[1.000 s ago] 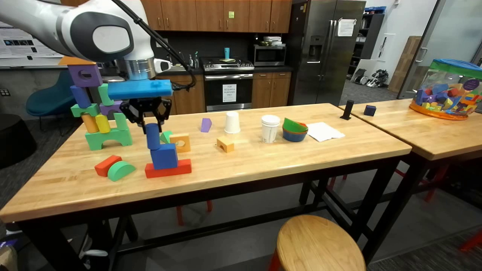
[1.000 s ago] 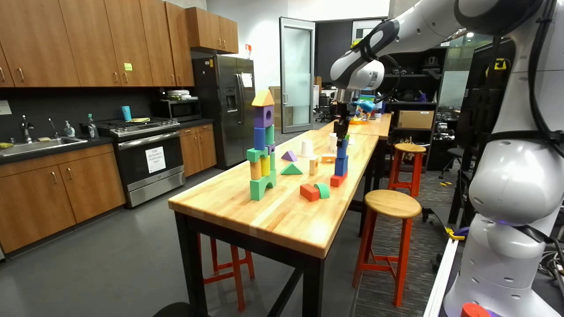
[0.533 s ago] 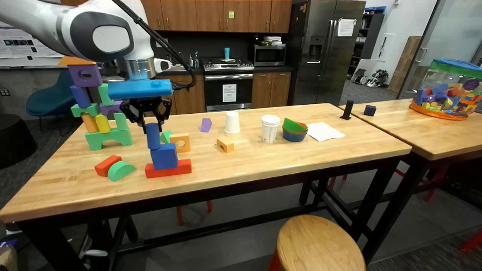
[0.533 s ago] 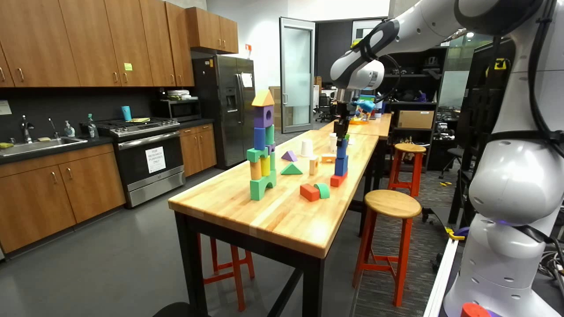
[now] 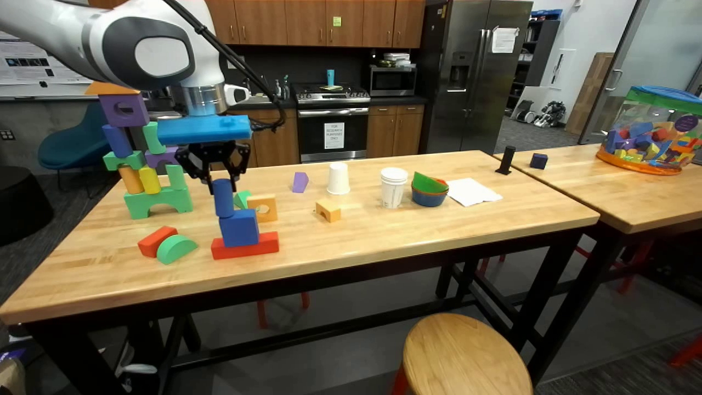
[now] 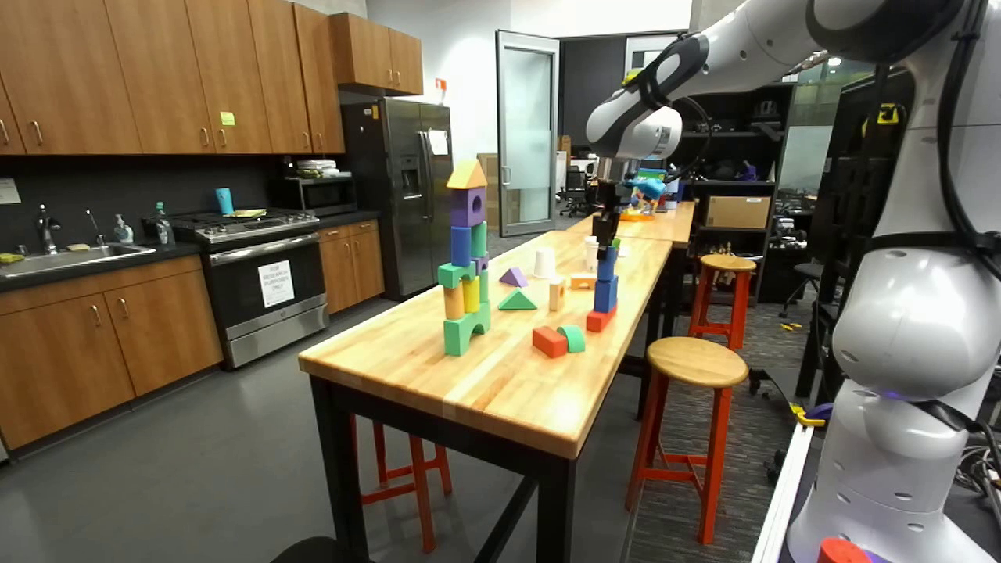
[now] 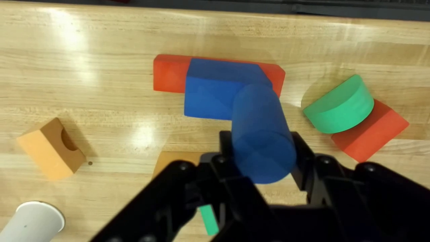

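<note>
Okay so the tool (image 7: 261,144) is closed snug around a blue cylindrical block (image 5: 223,199), roughly upright over one end of a blue rectangular block (image 5: 239,229) atop a long red block (image 5: 264,244)

Wrist view: gripper (image 7: 262,148) part. hides 1 orange blk (image 7: 174,158).

Cylinder block (image 7: 263,141): solid blue. Rectangular block (image 7: 213,89) under it: blue. Long block (image 5: 245,252) at bottom: red. Fingers (image 7: 304,161): black. Half-round block (image 7: 341,107): green; brick (image 7: 373,132) beside it: red. Small arch block (image 7: 50,153): light orange. Top triangular block (image 6: 467,176): orange; holed block (image 6: 461,208) below: purple. Paper cup (image 5: 338,179): white. Tabletop (image 5: 362,236): pale tan, streaky wood grain.
</note>
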`<act>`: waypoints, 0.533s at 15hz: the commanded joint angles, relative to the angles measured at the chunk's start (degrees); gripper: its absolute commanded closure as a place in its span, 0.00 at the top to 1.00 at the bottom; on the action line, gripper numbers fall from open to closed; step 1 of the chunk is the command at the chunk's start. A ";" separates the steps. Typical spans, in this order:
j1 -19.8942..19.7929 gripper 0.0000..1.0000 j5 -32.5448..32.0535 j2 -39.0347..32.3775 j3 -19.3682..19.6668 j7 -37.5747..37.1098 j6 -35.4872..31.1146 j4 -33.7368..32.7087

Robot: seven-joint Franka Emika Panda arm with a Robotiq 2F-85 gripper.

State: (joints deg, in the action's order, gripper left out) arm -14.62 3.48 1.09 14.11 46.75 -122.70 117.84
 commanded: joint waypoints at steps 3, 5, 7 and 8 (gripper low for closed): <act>0.18 0.17 -1.34 0.43 0.21 -0.55 -0.56 -0.07; 0.15 0.17 -1.87 0.35 0.24 -0.44 -0.62 -0.14; 0.12 0.17 -2.92 0.36 0.25 -0.46 -0.81 -0.05; 0.11 0.17 -3.34 0.38 0.25 -0.47 -0.88 -0.02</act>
State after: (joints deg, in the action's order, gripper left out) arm -14.63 1.85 1.08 14.11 46.75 -123.13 117.84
